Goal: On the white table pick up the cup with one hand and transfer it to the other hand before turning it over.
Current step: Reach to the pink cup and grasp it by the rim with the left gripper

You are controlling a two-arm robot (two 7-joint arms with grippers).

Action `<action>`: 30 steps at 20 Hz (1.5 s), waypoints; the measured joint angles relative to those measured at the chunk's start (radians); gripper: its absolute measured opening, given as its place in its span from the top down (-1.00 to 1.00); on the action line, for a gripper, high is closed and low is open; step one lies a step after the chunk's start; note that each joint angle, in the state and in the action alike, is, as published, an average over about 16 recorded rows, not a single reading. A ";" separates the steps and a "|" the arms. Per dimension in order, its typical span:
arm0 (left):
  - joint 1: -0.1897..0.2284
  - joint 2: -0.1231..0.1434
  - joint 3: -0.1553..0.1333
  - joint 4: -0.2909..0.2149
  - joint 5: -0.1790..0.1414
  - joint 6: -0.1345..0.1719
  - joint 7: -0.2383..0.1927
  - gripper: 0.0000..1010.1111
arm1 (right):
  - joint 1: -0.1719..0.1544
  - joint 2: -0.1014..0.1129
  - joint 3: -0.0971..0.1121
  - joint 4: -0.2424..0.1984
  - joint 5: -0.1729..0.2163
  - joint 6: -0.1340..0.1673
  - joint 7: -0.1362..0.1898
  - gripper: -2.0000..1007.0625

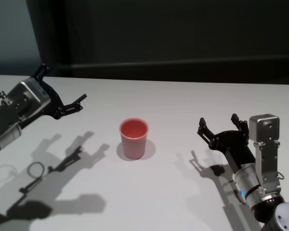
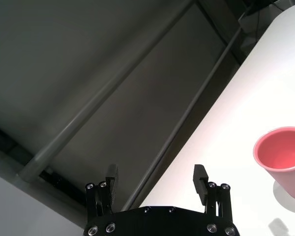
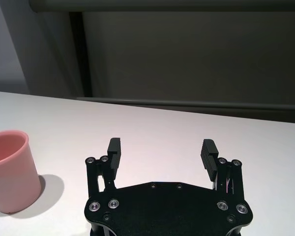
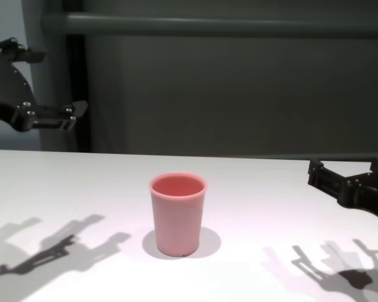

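- Head view: the cup (image 1: pixel 134 137) stands upright on the bench (image 1: pixel 183 101), between both spread, empty hands.
- Left hand (image 1: pixel 61 91) hovers high; right hand (image 1: pixel 219 126) sits lower, so it should slide in level and pinch mid-wall.

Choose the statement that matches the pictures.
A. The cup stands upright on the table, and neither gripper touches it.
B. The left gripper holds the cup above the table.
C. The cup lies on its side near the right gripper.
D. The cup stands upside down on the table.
A: the cup stands rim-up on the white table, with the left gripper and the right gripper both open and apart from it.
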 joint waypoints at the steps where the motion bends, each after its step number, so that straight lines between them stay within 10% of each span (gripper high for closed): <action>1: -0.013 0.014 0.013 -0.003 0.014 -0.005 -0.015 -0.99 | 0.000 0.000 0.000 0.000 0.000 0.000 0.000 -0.99; 14: -0.214 0.139 0.241 -0.009 0.230 -0.083 -0.206 -0.99 | 0.000 0.000 0.000 0.000 0.000 0.000 0.000 -0.99; 30: -0.428 0.144 0.473 0.065 0.415 -0.181 -0.404 -0.99 | 0.000 0.000 0.000 0.000 0.000 0.000 0.000 -0.99</action>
